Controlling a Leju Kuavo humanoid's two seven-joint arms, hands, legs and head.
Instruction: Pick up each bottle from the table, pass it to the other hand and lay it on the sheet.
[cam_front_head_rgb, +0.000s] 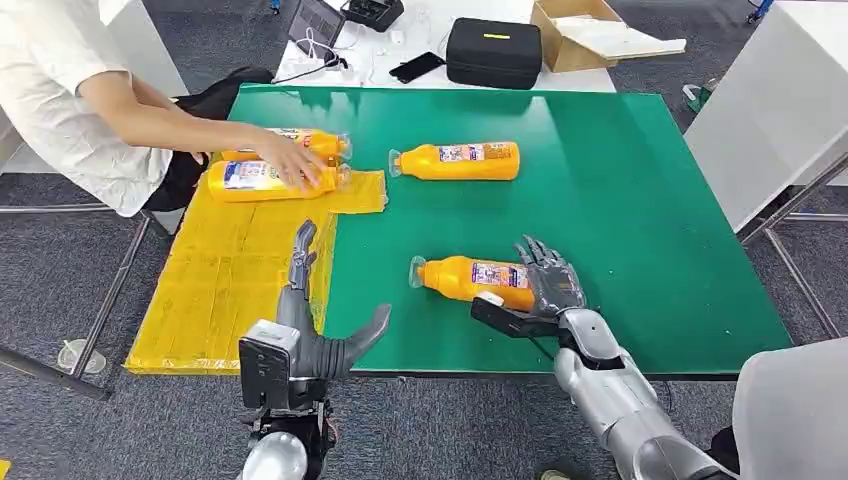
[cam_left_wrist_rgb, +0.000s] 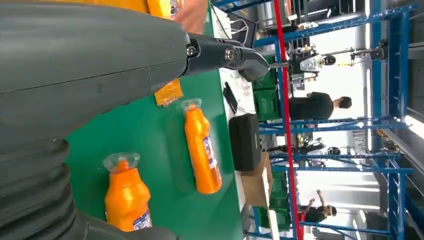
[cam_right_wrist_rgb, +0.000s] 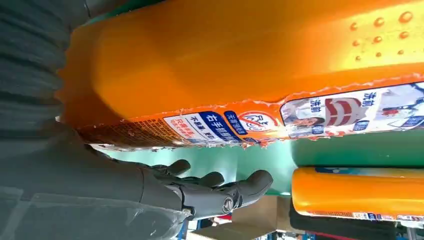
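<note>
Bright even light, soft shadows, sharp

Silver jointed arms, dark grey many-fingered left hand (cam_front_head_rgb: 318, 325) and right hand (cam_front_head_rgb: 545, 290), grey ribbed wrist covers, small screws at finger joints

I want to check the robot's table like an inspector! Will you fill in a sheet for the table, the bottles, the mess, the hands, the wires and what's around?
Surface: green table with a yellow sheet along the robot's left side.
Job's things: two bottles on the sheet; a far bottle and a near bottle lie on the green.
Clutter: nothing seen on the green table.
Hands: left hand holds nothing, fingers apart; right hand is around the near bottle's base end.
Cables: white wires on the white table behind.
Surroundings: a person's hand on the sheet bottles; black case, cardboard box.
</note>
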